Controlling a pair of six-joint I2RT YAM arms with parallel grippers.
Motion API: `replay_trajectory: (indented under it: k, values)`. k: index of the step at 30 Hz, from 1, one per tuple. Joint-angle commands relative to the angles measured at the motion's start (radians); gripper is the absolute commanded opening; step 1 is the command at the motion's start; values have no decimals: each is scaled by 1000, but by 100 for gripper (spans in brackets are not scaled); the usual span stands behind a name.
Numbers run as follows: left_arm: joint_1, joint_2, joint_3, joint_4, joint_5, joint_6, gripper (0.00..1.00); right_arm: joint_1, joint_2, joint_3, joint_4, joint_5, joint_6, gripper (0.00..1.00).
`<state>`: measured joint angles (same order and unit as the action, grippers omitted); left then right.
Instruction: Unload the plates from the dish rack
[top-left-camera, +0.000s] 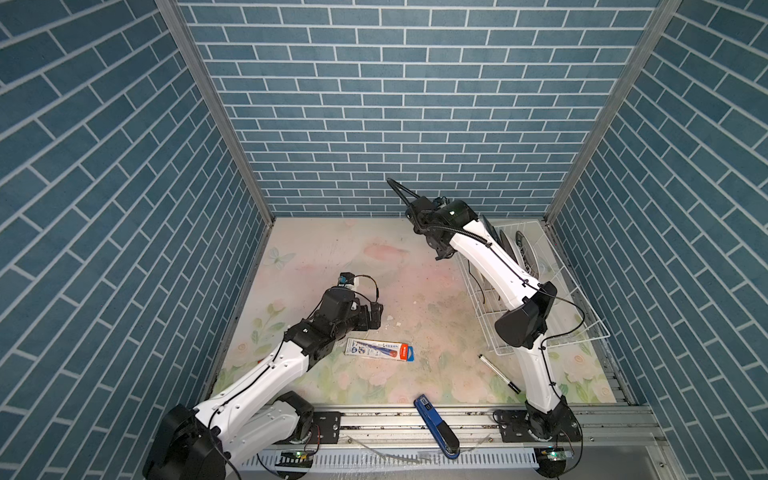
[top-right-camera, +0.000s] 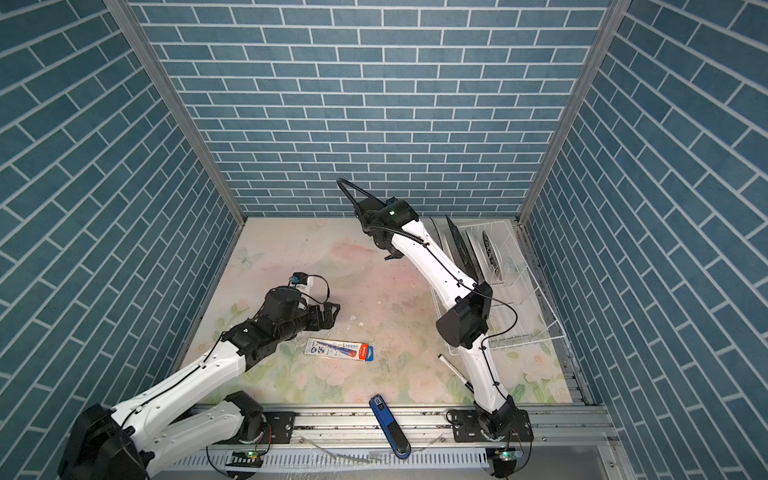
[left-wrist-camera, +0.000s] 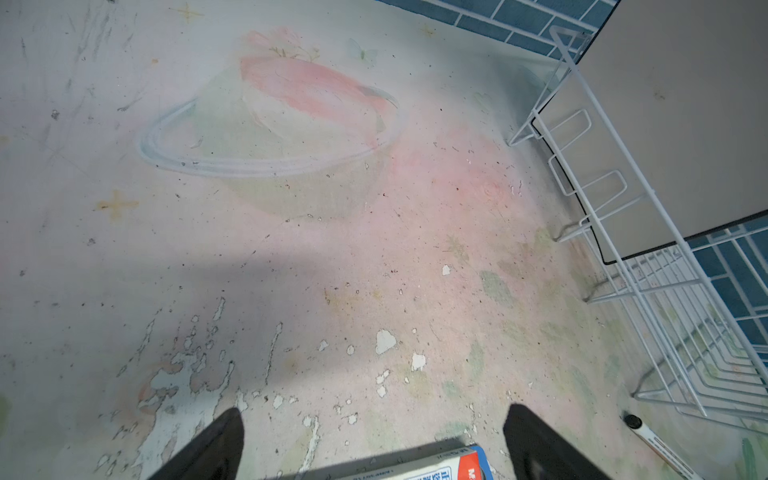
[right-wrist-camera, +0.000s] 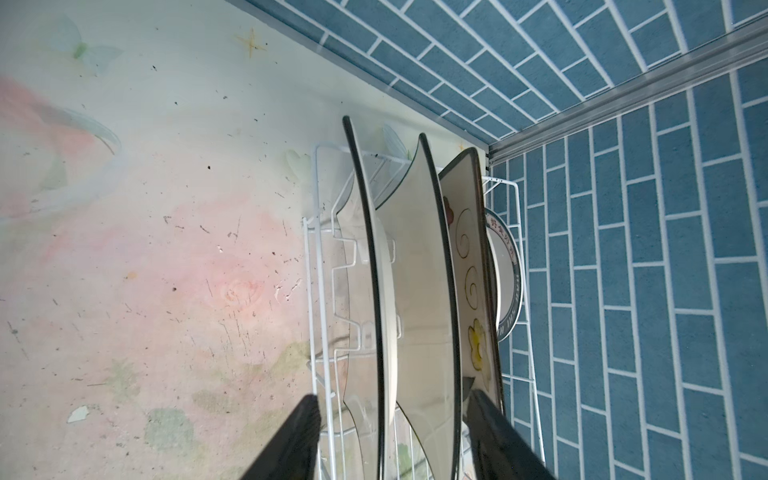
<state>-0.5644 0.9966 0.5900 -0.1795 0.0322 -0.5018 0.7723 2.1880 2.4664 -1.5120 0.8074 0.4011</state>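
Four plates are stood on edge in the dish rack (right-wrist-camera: 316, 183), which is set at the right of the tabletop (top-left-camera: 332, 257), close to the far corner of the tiled wall (right-wrist-camera: 623, 249). They are kept upright by the rack's prongs, one behind another. The nearest square plate (right-wrist-camera: 384, 299) faces the open tabletop. Behind it are ranged the second square plate (right-wrist-camera: 419, 270), the painted plate (right-wrist-camera: 465, 249) and, next to the wall, the round plate (right-wrist-camera: 505, 266). No plate is seen lying outside the rack, so the unloading is judged to be at its start.

The right tool (right-wrist-camera: 390, 395) is held over the plates' upper rims, edge-on, presumably because only a rim is offered for a pinch. Its jaws are partly apart and the rims of both plain square plates lie between them (a doubtful arrangement if only one is meant to be lifted). The finger on the open-tabletop side is seen apart from the nearest plate, so nothing is judged to be gripped.

The left tool (left-wrist-camera: 374, 409) is spread fully and is empty. It is held low over the middle of the tabletop, just beyond a printed packet (top-left-camera: 379, 350) and well apart from the rack, probably to be kept out of the way.
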Motion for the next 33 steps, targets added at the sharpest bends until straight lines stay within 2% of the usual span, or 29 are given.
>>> replay_trajectory:
  k: [1, 3, 21, 33]
  values:
    - [-2, -3, -13, 24, 17, -10, 100, -7, -2, -23, -11, 30, 64, 55]
    - [-3, 2, -7, 21, 20, -4, 100, -13, 28, -36, -12, 38, 72, 54]
    - [-3, 33, -3, 37, 36, -6, 100, -77, -11, -219, 100, -25, 78, 41]
    - [-3, 49, 21, 22, 32, 0, 100, -92, -6, -225, 102, -28, 80, 32]
